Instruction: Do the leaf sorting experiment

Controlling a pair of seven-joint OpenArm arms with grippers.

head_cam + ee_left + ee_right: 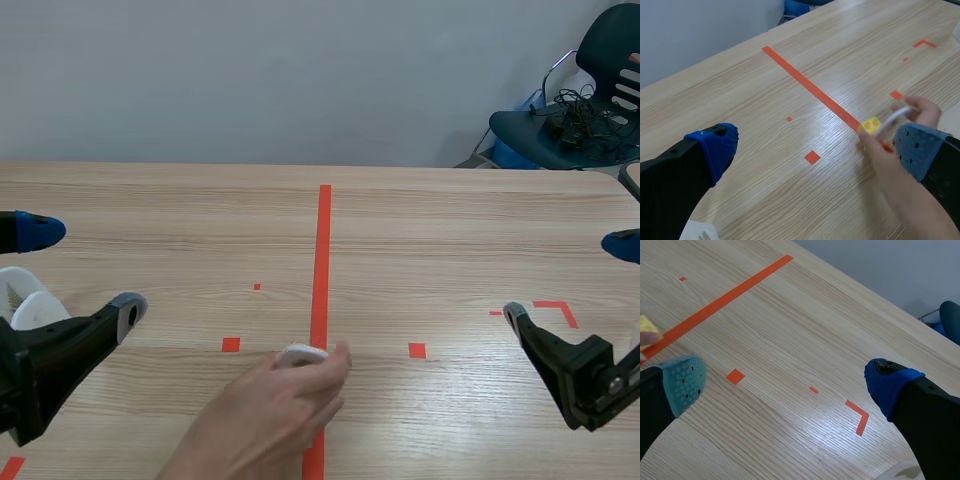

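Person's hand (270, 410) near centre line pinched white round piece (301, 353) beside yellow piece (870, 125) | left gripper (85, 270) gaped wide, empty; white object (28, 305) beside it, contents unclear | right gripper (568, 280) gaped wide, empty

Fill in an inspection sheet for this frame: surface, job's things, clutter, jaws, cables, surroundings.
Surface: wooden table with orange tape marks.
Job's things: a person's hand on the centre line holds a white piece, with a yellow block at its fingertips; no leaves seen.
Clutter: white object beside the left arm.
Jaws: left jaws open, right jaws open, both empty.
Cables: a tangle on the chair, off the table.
Surroundings: plain wall.
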